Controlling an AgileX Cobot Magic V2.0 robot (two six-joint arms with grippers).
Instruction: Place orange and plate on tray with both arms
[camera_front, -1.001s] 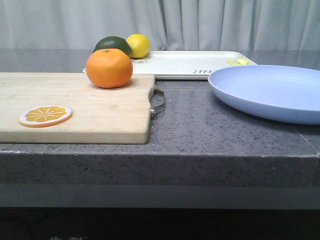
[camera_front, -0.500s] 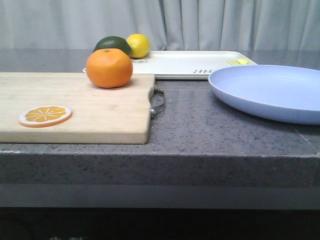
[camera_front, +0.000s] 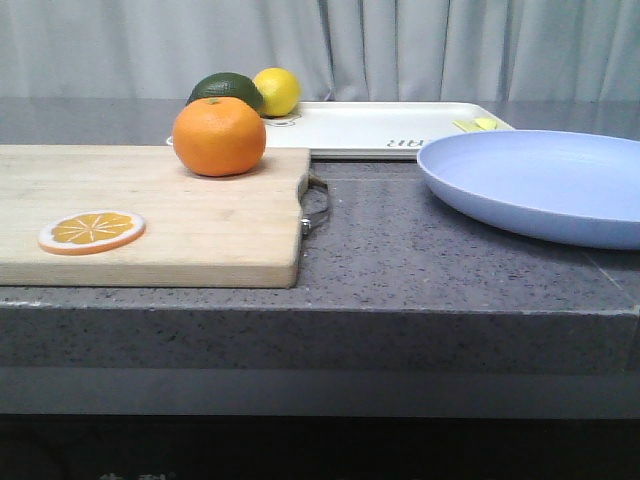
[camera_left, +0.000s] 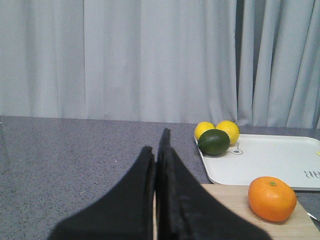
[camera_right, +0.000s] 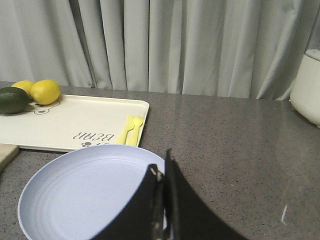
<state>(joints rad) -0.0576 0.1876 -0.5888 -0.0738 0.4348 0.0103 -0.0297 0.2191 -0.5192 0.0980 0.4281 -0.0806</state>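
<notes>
Front view: orange (camera_front: 219, 136) sitting on far edge of wooden cutting board (camera_front: 150, 215), left side; plate (camera_front: 535, 183) flat on grey counter (camera_front: 400, 250), right side, apart from board; tray (camera_front: 380, 128) behind both, against far side, carrying an avocado (camera_front: 225, 90), a lemon (camera_front: 276, 91) and small yellow cutlery (camera_front: 478, 124); orange slice (camera_front: 91, 231) near board's front, not the target; no arms visible here.

Left wrist view: left gripper (camera_left: 157, 165) with fingers pressed together, nothing between them; hanging short of the orange (camera_left: 271, 198), which lies off to one side; tray corner (camera_left: 260, 160) just beyond the fruit; two lemons (camera_left: 217, 130) visible here.

Right wrist view: right gripper (camera_right: 161, 175) likewise closed and empty, held high and short of plate (camera_right: 85, 192); tray (camera_right: 75, 122) just past plate's far edge.

Handling, as judgement: orange likely firm, light, round, prone to rolling; best taken across the widest middle, jaws opened first. Plate probably rigid, light, smooth and slippery; only real purchase at raised rim, pinched from the near edge; likely to tilt or slide if gripped shallow. Free middle of tray looks like room for both.
</notes>
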